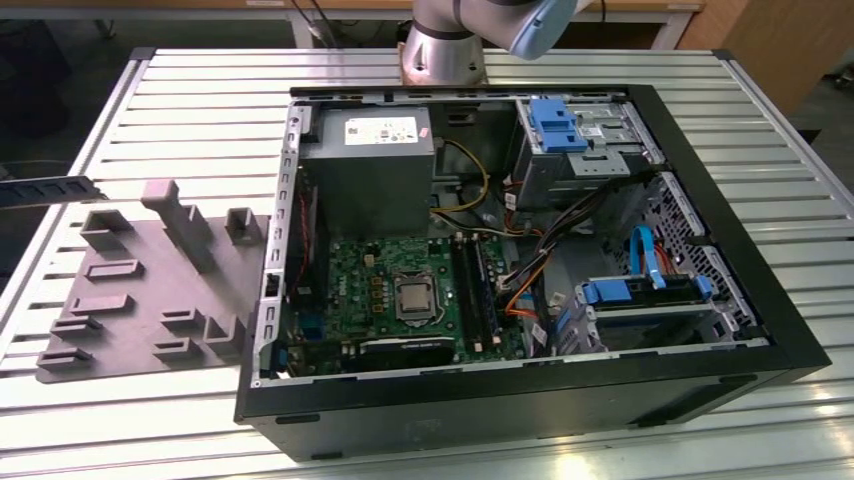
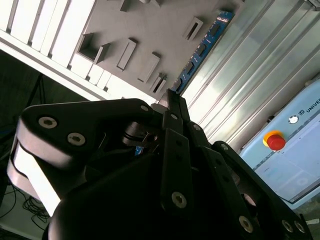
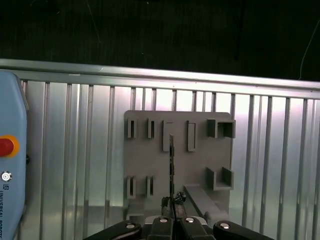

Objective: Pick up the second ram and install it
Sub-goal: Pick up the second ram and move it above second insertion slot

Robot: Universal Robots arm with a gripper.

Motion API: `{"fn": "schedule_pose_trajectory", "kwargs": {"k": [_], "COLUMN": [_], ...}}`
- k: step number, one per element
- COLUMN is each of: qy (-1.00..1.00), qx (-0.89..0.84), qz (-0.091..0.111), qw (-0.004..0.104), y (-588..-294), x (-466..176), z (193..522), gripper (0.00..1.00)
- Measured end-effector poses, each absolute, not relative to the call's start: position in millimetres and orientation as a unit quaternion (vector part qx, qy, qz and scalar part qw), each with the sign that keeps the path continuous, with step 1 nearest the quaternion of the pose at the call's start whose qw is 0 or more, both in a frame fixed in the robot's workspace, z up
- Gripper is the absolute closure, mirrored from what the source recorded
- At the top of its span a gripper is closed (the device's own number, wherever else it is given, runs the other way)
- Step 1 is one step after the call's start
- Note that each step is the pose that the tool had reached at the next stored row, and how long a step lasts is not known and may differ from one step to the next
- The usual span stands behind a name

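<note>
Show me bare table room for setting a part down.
In the exterior view, bare slats of the ribbed metal table lie between the grey plastic fixture plate and the far edge, and along the near edge. Crowded: the open black computer case and the plate's blocks.

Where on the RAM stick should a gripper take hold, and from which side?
The RAM stick is a thin, flat board, so it is probably best pinched across its two broad faces at one end, coming in from above one long edge, as the gripper does here. That leaves the other long edge free.
</note>
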State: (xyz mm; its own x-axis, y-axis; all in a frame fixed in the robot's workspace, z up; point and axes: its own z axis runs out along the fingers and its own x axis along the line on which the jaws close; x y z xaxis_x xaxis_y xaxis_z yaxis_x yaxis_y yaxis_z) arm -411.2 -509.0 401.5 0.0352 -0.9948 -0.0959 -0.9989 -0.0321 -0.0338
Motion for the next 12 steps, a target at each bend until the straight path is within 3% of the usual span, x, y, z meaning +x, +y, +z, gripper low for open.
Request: {"fn": "schedule_pose_trajectory", "kwargs": {"k": [12], "qy": [0.694], "qx": [-0.718], "qz": [0.021], "qw": [0.049], "y": [-509.0], "x": [-411.2], "z": [410.5], "gripper": [0.88]}}
